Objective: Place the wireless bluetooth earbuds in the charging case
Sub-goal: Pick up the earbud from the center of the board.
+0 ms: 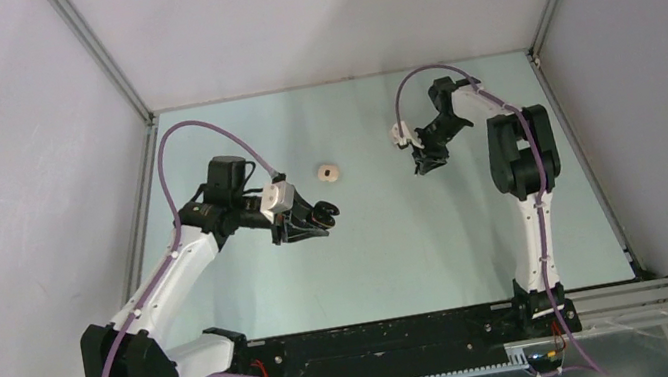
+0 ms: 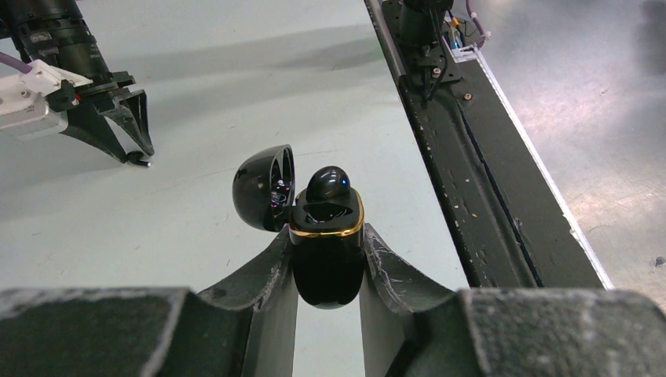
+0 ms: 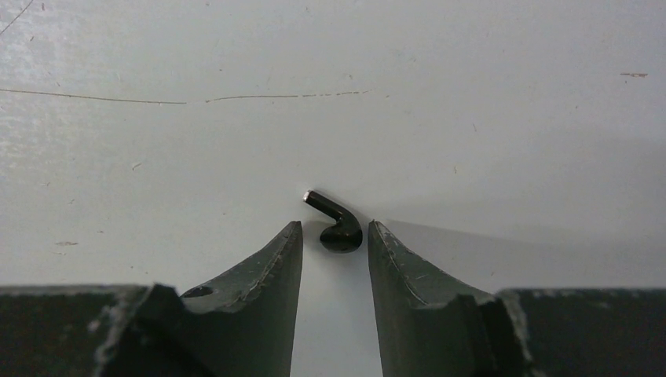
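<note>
Table [image 1: 402, 259] is pale green, with both arms reaching over it. Left gripper [image 2: 327, 236] is clamped on the black charging case [image 2: 328, 271], one finger on each side of the lower body. In the left wrist view the case's long axis runs straight out from the fingers, mouth pointing away from the camera. The lid [image 2: 263, 188] is swung open to the left in that view. One black earbud [image 2: 328, 182] sits in the case mouth, rounded head up. Right gripper [image 3: 334, 226] is down at the table, jaws narrow but apart, tips either side of a loose black earbud [image 3: 342, 236]. That bud lies flat on the table, head between the tips and closer to the right finger. Its stem angles up-left in the right wrist view, away from the camera. A small pale beige item [image 1: 329, 172] lies on the table between the two grippers; can't tell what it is.
</note>
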### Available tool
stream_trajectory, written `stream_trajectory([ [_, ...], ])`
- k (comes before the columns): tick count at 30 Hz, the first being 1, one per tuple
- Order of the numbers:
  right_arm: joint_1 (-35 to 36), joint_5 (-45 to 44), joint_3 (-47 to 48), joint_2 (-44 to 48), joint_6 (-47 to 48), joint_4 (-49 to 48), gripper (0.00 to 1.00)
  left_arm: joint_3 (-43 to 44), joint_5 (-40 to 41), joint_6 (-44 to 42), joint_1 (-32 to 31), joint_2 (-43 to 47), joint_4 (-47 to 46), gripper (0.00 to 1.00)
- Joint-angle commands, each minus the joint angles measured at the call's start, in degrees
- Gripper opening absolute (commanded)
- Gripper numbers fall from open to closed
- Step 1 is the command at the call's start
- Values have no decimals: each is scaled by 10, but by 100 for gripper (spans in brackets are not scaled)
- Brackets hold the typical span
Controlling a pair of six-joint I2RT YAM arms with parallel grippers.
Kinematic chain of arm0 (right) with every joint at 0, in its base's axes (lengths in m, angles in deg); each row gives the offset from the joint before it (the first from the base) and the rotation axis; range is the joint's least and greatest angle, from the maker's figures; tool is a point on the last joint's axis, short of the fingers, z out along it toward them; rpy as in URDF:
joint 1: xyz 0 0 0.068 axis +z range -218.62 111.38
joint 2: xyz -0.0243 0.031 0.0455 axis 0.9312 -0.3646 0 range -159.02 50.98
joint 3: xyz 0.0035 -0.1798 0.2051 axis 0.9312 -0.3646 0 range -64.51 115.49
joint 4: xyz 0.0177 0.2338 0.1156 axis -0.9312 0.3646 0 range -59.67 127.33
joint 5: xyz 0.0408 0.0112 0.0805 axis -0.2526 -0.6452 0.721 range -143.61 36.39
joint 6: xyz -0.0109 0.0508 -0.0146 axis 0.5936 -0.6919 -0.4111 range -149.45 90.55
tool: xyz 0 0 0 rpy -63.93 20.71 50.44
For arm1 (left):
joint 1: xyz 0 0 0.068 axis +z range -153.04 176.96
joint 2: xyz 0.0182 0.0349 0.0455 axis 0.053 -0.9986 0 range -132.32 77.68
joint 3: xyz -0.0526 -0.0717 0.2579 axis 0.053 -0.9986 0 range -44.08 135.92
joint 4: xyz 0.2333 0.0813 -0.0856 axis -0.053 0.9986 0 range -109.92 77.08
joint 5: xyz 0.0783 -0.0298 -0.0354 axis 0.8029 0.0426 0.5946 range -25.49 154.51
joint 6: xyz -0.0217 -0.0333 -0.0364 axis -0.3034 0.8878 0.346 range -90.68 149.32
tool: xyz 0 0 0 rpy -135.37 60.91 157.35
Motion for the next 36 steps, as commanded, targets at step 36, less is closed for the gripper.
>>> stream_trajectory([
  [36,2,10,60,-25,26,78,25,35,-20,-39,-7,2,30,8],
])
